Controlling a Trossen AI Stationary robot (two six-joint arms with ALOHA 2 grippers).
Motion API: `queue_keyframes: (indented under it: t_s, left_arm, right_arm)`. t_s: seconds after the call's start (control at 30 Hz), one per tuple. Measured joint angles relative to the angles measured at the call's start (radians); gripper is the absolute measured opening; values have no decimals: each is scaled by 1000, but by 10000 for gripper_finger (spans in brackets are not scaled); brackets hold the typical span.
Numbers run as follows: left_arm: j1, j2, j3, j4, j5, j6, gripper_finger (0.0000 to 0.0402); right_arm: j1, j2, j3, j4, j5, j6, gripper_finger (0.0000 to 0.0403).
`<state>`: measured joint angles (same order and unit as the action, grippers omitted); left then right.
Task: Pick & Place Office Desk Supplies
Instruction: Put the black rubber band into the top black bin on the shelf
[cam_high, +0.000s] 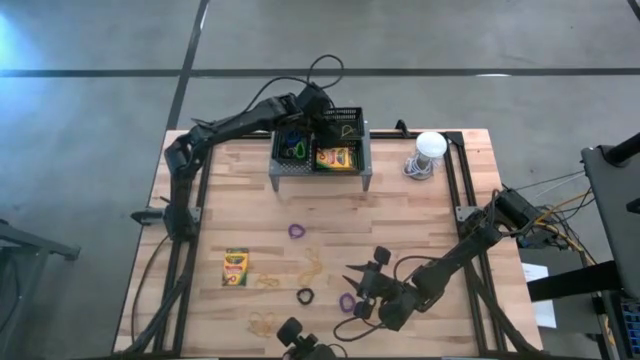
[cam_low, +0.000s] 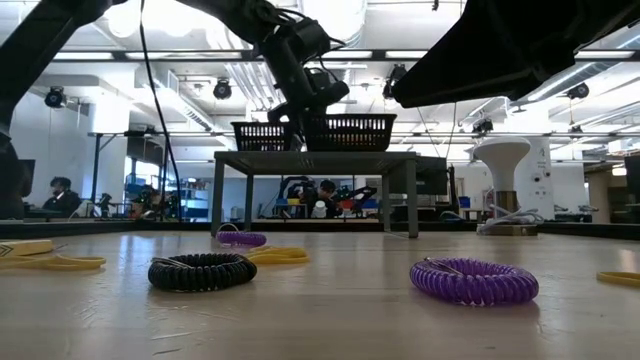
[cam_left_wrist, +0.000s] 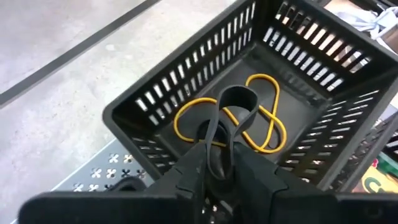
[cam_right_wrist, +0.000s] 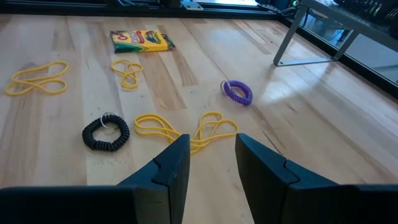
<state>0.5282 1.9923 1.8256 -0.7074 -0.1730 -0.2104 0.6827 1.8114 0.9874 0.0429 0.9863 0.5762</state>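
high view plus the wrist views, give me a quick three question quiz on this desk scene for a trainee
1. True or false: the left fingers hold a black band over a black basket that has a yellow rubber band in it.
2. Multiple choice: the crayon box lying on the table is A) near the left side, B) touching the white-domed object, C) under the rack.
3. Fill in: the right fingers stand open above the table and hold ____.

Key: 1 true; 2 A; 3 nothing
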Motion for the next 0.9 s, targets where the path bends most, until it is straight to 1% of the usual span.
queue_keyframes:
  t_s: [0.47, 0.9]
  left_arm:
    - [0, 0, 0, 0, 0, 0, 85]
    - [1, 0, -1, 0, 0, -1, 161]
  right_arm:
    - [0, 0, 0, 0, 0, 0, 123]
    - [0, 0, 0, 0, 0, 0, 123]
